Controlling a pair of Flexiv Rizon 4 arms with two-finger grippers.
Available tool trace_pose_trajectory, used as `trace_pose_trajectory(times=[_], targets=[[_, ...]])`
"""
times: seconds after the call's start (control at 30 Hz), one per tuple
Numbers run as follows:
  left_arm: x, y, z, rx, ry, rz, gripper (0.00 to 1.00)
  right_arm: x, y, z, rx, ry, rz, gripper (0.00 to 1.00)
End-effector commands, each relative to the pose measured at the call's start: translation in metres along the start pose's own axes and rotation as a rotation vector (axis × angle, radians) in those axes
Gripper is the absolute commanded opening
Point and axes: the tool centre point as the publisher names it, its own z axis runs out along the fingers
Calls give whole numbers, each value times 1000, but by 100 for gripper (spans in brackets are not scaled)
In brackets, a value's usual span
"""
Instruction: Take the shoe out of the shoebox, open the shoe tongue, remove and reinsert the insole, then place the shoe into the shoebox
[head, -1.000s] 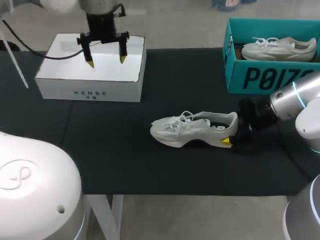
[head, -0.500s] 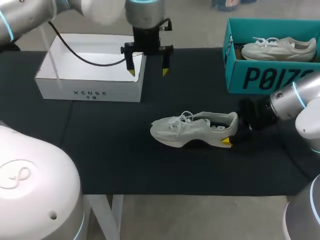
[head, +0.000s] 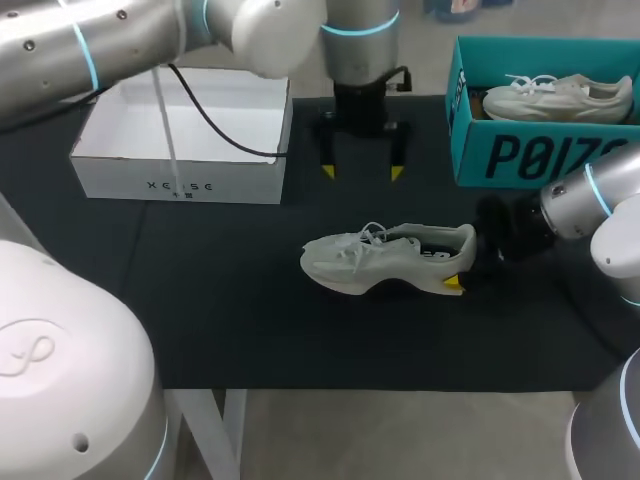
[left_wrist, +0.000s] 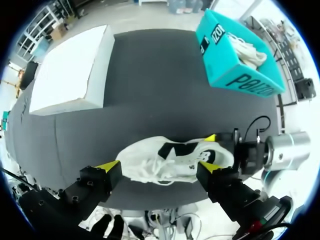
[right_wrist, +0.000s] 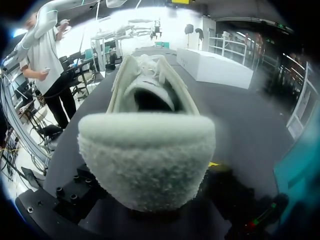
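Head view: the pale grey lace-up sneaker lies mid-counter, with the right tool clamped on its heel, apparently to steady it.

Left wrist view: the left tool hangs spread wide and empty, sneaker ahead, likely positioned for the tongue.

Right wrist view: the heel fills the tool's span.

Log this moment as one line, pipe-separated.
shoe on table | right gripper shut on heel | left gripper open above shoe | insole inside shoe

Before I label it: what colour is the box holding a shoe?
Teal box, best in head view.
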Motion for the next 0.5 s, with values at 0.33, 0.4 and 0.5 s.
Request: trace_pose_trajectory(times=[0.33, 0.4, 0.5], targets=[[53, 21, 38, -85, -16, 133, 100, -2, -3, 6, 2, 0, 1, 0], [57, 25, 49, -112, -22, 166, 100, -2, -3, 6, 2, 0, 1, 0], [59, 28, 62, -136, -26, 211, 100, -2, -3, 6, 2, 0, 1, 0]])
